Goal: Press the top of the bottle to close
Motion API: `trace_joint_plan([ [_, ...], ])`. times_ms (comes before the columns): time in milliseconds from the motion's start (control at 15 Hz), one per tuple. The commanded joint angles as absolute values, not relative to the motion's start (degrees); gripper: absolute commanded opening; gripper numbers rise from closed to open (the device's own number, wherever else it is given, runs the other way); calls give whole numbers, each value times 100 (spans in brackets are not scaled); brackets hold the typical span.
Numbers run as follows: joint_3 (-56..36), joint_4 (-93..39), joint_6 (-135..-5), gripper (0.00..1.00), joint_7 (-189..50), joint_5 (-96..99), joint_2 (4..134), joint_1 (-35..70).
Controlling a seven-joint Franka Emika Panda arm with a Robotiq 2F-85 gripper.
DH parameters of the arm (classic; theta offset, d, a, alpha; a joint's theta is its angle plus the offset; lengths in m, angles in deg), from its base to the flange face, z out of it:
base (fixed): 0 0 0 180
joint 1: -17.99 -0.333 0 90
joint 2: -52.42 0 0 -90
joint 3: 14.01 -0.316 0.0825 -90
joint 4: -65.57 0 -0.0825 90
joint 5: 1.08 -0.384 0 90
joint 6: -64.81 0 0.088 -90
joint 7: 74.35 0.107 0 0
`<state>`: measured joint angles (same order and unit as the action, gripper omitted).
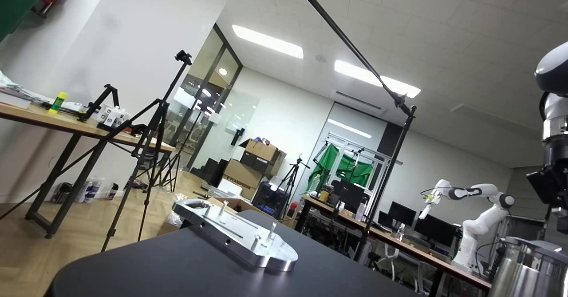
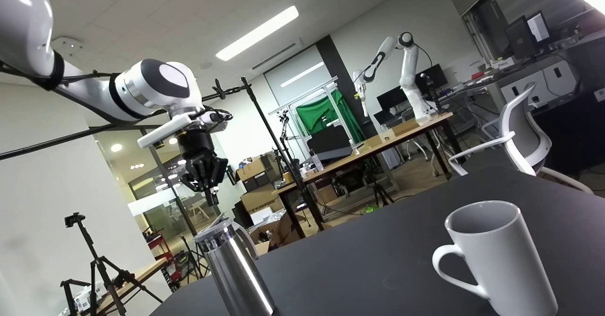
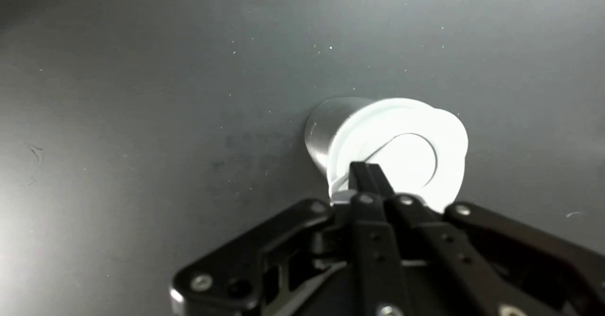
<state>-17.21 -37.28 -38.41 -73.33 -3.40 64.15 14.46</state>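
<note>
Black tabletop (image 2: 359, 269), one steel bottle (image 2: 239, 273) standing just below the clenched jaws of one gripper (image 2: 212, 198), one white mug (image 2: 505, 259) well apart from the bottle, one metal plate (image 1: 239, 228) near the edge

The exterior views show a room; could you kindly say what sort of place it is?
Probably a robotics lab: the background holds another white robot arm, monitors and a black tripod.

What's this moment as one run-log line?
hand: shut, empty | position: above bottle, not touching | bottle: standing, flap looks raised | press: pending
</note>
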Motion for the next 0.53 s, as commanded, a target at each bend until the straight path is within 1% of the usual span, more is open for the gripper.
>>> trace_joint_plan([
  [0,-1683,-3574,-3782,0,-7391,-376,6570,1508],
  [467,-1646,-3613,-4012,0,-7647,-331,6873,1583],
])
